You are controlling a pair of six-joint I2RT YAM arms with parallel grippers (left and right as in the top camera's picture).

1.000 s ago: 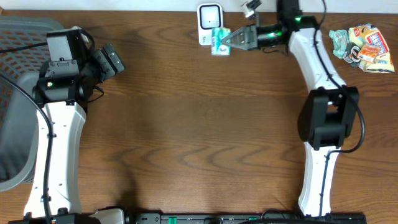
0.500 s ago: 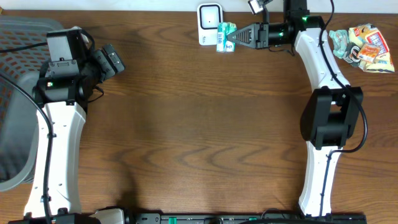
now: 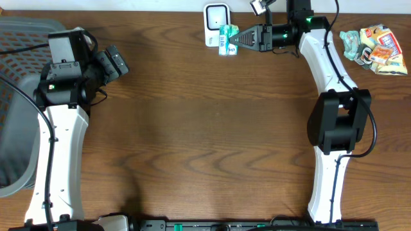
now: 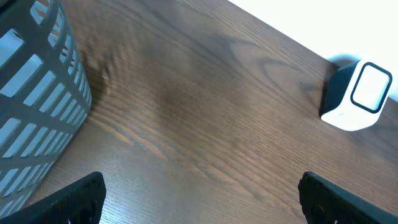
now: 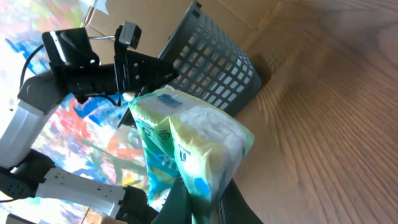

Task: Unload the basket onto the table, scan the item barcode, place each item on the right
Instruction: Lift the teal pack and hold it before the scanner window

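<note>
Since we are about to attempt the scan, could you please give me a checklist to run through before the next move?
1. Right claw shut on the green packet: ok.
2. Packet held close beside the scanner: ok.
3. Barcode turned toward the scanner's window: cannot tell.
4. Left claw open and well away from the scanner: ok.
5. Basket upright at the table's left end: ok.

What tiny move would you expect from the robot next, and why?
Probably a slight nudge of the green packet left, across the white scanner. The right gripper grips the packet just in front of the scanner, a little right of its window.
</note>
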